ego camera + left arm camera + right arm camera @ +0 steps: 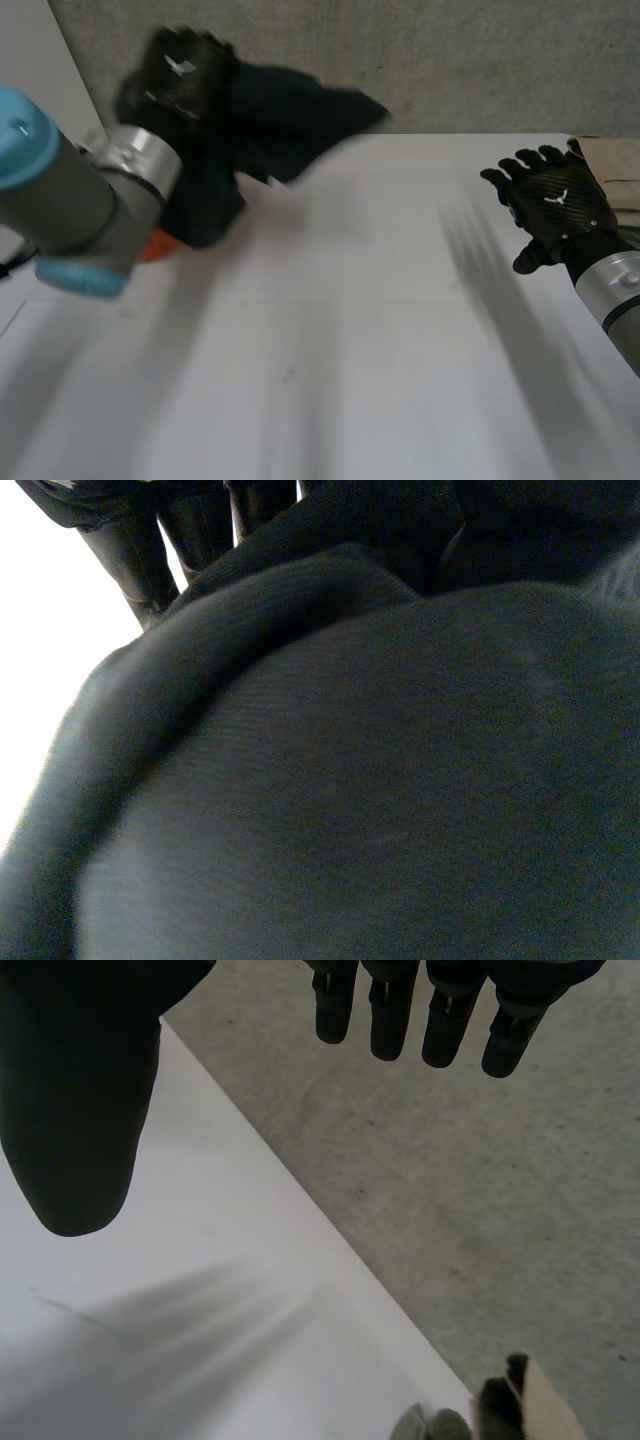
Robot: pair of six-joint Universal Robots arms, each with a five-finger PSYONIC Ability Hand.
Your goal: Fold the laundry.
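A dark navy garment (270,120) hangs bunched over the far left of the white table (330,350), lifted off the surface. My left hand (180,70) is above it with its fingers curled into the cloth. In the left wrist view the garment (380,780) lies thick under the palm, and the fingers (130,550) run along its upper edge. My right hand (555,205) hovers over the table's far right, apart from the garment, palm down and open. In the right wrist view its fingers (390,1010) are straight and hold nothing.
A beige cardboard box lies at the table's far right edge, just beyond my right hand, its corner (530,1405) showing in the right wrist view. Something orange (155,245) peeks out behind my left forearm. Grey floor (450,60) lies past the far edge.
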